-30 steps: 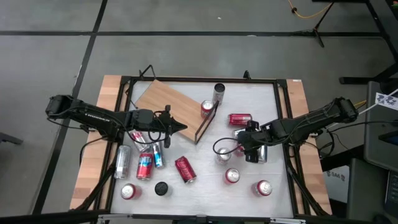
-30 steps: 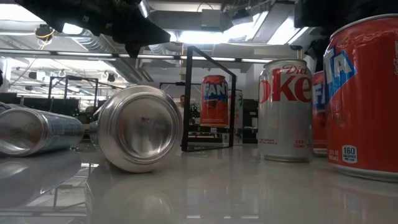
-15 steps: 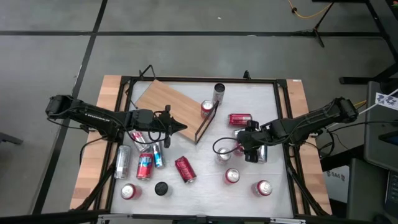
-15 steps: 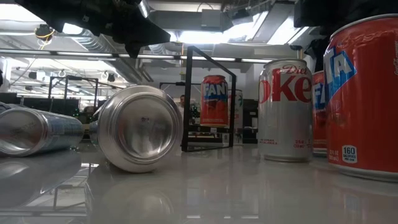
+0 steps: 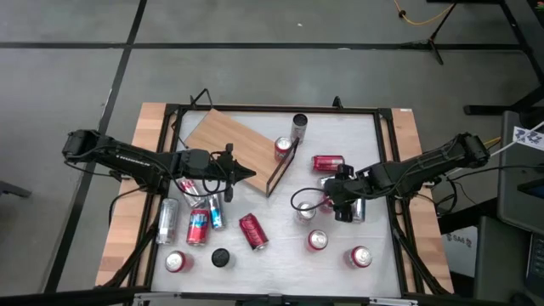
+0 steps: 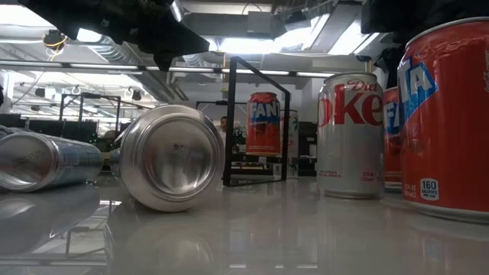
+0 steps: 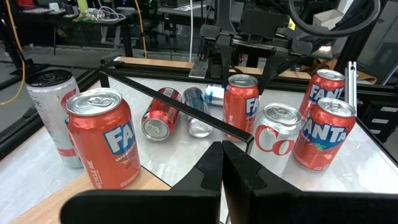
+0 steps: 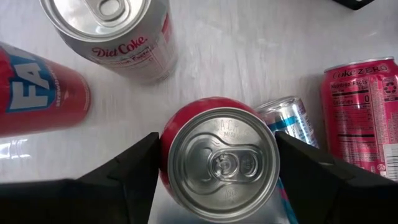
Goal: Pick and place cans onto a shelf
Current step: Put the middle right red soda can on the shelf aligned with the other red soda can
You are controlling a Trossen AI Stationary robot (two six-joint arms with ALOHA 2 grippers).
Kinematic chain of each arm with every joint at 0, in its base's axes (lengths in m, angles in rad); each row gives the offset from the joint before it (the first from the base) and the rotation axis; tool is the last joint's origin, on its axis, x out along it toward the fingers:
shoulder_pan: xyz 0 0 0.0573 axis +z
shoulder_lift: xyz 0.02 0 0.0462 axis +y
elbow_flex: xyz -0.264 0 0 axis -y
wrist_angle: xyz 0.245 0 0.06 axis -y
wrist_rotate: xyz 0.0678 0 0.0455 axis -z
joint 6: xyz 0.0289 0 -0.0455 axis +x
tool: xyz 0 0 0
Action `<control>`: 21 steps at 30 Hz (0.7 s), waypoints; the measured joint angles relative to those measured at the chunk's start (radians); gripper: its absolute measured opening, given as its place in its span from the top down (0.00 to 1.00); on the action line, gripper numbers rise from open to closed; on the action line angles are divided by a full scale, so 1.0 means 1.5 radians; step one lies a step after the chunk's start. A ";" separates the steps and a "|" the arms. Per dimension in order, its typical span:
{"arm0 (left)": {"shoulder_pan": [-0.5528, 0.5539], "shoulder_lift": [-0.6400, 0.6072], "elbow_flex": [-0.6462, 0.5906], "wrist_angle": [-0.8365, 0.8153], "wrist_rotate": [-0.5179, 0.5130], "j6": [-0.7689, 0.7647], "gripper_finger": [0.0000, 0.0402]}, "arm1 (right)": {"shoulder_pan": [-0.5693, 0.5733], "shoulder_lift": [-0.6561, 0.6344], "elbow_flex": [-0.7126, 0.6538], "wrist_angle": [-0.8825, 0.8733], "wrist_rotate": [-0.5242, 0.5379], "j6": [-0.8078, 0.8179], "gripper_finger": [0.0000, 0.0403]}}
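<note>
Red and silver cans are scattered over the white table. My right gripper (image 5: 333, 201) (image 8: 217, 149) points steeply down at the table's right and is shut on an upright red can (image 8: 222, 163) with a silver top. A Diet Coke can (image 8: 118, 31) stands beside it. The shelf (image 5: 228, 143) is a wooden board at the far left, with a black frame (image 5: 281, 166) on its right end. A red Fanta can (image 7: 102, 137) and a slim silver can (image 7: 50, 112) stand by that end. My left gripper (image 5: 249, 174) (image 7: 222, 163) hovers shut and nearly level at the shelf's near corner. My right gripper has the red can between its two fingers (image 8: 134, 171), one on each side of the wall (image 8: 166, 146) just under the top rim. The fingers slant down from above. The can is upright. I cannot tell whether its base rests on the table.
Several cans lie on their sides at the near left (image 5: 197, 228), beside an upright can with a black top (image 5: 221, 257). A lying Coke Zero can (image 8: 360, 106) and a blue-and-silver can (image 8: 292, 118) are close to the held can. Two upright cans (image 5: 318, 240) stand nearer the front edge.
</note>
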 joint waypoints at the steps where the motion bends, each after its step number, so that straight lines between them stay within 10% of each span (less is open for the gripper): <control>1: 0.000 0.000 0.000 0.000 0.000 0.000 1.00 | 0.000 0.000 0.000 0.000 0.000 0.000 0.32; 21: 0.000 0.000 0.000 0.174 0.011 0.056 1.00 | 0.000 -0.001 0.020 -0.008 -0.017 0.000 0.32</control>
